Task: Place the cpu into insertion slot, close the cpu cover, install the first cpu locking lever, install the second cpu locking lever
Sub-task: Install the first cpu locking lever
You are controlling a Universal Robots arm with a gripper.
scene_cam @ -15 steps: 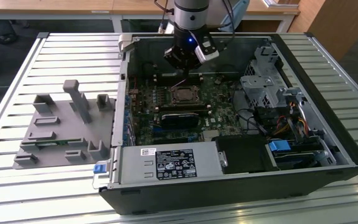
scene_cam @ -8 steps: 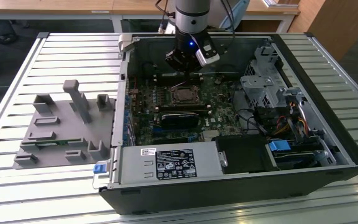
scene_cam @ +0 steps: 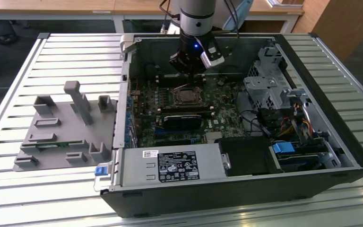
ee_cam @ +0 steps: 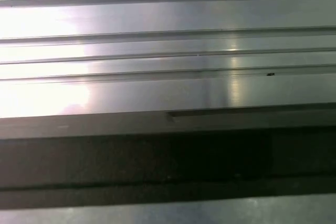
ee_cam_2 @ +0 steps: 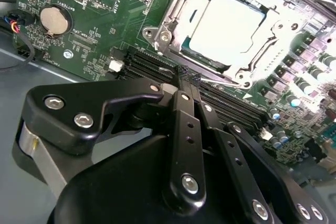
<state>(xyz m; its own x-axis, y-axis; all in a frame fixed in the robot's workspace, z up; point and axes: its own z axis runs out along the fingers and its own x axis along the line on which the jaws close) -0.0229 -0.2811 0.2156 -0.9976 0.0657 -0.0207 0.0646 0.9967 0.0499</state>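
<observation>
Tool: the black two-fingered tool (ee_cam_2: 188,77) has its fingers pressed together, tips meeting, nothing visibly between them; in the exterior view the tool (scene_cam: 188,78) hangs inside the open black computer case (scene_cam: 332,156), just over the board.
Cpu: the small flat square chip with a pale silvery top (ee_cam_2: 226,24) sits seated in the square black insertion slot with its silvery rim (ee_cam_2: 173,17) — it looks placed already.
Cover: the thin silvery metal frame plate with the cut-out centre (ee_cam_2: 273,35) lies flat around the chip, apparently closed over it.
Key relation: the socket lies just beyond the closed fingertips, close ahead of them; a thin silvery lever wire (ee_cam_2: 223,81) runs along the socket's near edge, right by the tips.
Board: green circuit board (ee_cam_2: 89,45) all around, dark memory slots (ee_cam_2: 157,66) between tool and socket.
Hard to make out: whether the tips touch the lever — cannot tell; the socket's far corner is cut off, and glare washes out the chip.
Surface: the slatted metal surface (ee_cam: 168,40) carries the case.
</observation>
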